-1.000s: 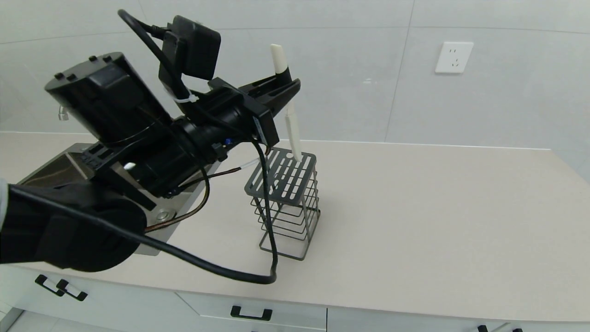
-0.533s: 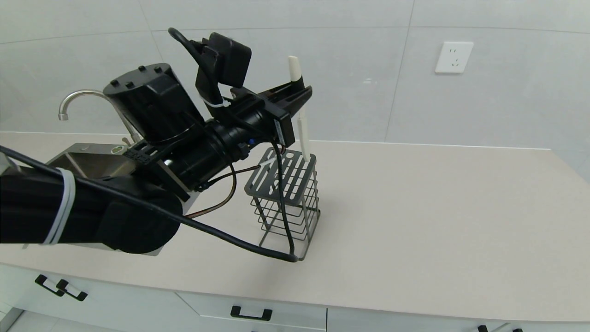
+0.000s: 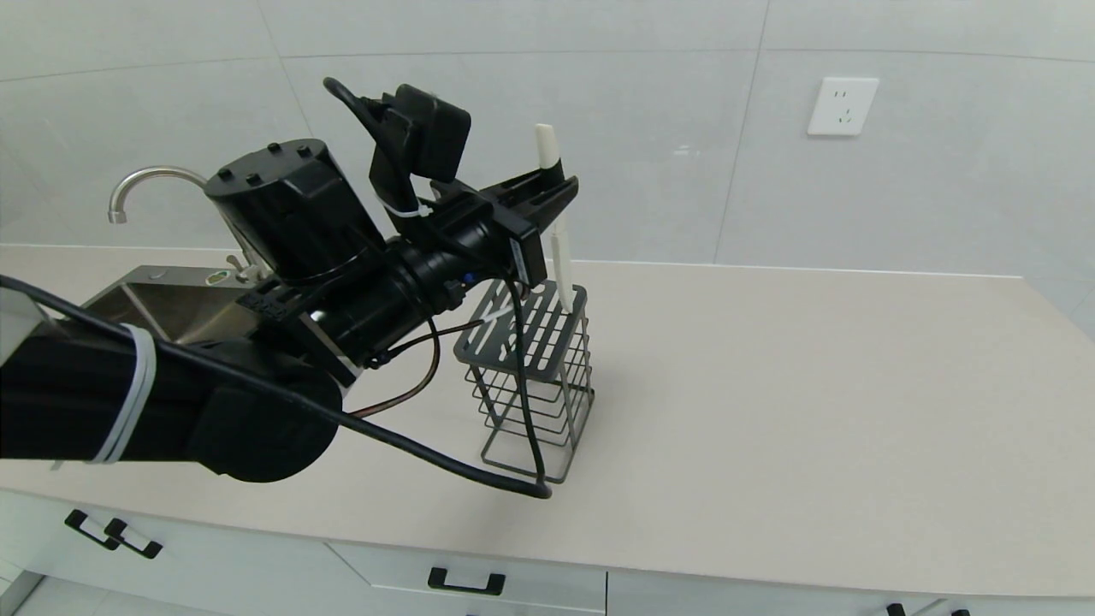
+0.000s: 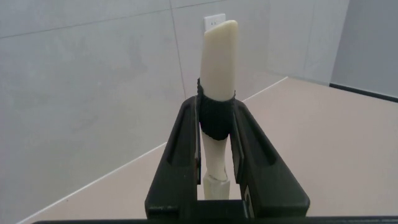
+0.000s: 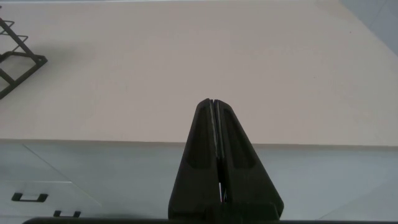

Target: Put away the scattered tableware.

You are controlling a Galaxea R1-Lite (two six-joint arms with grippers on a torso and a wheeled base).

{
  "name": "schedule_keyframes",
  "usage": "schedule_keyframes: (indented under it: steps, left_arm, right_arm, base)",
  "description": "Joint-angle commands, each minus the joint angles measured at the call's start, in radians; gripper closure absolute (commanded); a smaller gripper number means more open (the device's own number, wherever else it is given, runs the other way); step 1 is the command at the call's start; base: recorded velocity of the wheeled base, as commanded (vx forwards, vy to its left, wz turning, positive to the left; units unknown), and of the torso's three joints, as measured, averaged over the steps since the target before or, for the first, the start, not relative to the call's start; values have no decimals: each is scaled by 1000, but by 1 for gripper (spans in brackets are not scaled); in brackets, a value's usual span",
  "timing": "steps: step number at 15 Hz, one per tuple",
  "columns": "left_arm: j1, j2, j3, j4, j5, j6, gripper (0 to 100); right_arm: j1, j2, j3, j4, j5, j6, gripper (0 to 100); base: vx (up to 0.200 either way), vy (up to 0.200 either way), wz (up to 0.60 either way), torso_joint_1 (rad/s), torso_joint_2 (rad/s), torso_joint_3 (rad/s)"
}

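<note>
My left gripper (image 3: 554, 190) is shut on a white utensil (image 3: 547, 150) with a black band, held upright above the dark wire cutlery rack (image 3: 532, 376). The utensil's lower end (image 3: 564, 272) reaches the far corner of the rack's slotted top plate. In the left wrist view the utensil (image 4: 219, 68) stands clamped between the two black fingers (image 4: 186, 143) of the left gripper (image 4: 216, 121). My right gripper (image 5: 214, 124) is shut with nothing in it, low at the counter's front edge.
The beige counter (image 3: 813, 385) stretches wide to the right of the rack. A steel sink (image 3: 162, 304) with a curved faucet (image 3: 141, 184) lies at the left. A wall socket (image 3: 843, 107) sits on the tiled wall. Drawers with black handles (image 3: 466, 582) run below.
My left arm has swung toward the rack and come down a little, carrying the utensil so its lower end now reaches the rack's top plate. The faucet has come into sight.
</note>
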Motion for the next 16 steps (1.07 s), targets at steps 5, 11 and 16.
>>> schedule_keyframes:
  steps: [5, 11, 16]
  left_arm:
    - [1, -1, -11, -3, 0, 2, 100]
    - [3, 2, -8, -4, 0, 2, 100]
    - [20, 12, 1, -10, 0, 2, 100]
  right_arm:
    - [0, 2, 0, 0, 0, 0, 100]
    - [2, 2, 0, 0, 0, 0, 100]
    - [0, 2, 0, 0, 0, 0, 100]
  base:
    - [0, 0, 0, 0, 0, 0]
    - [0, 0, 0, 0, 0, 0]
    - [0, 0, 0, 0, 0, 0]
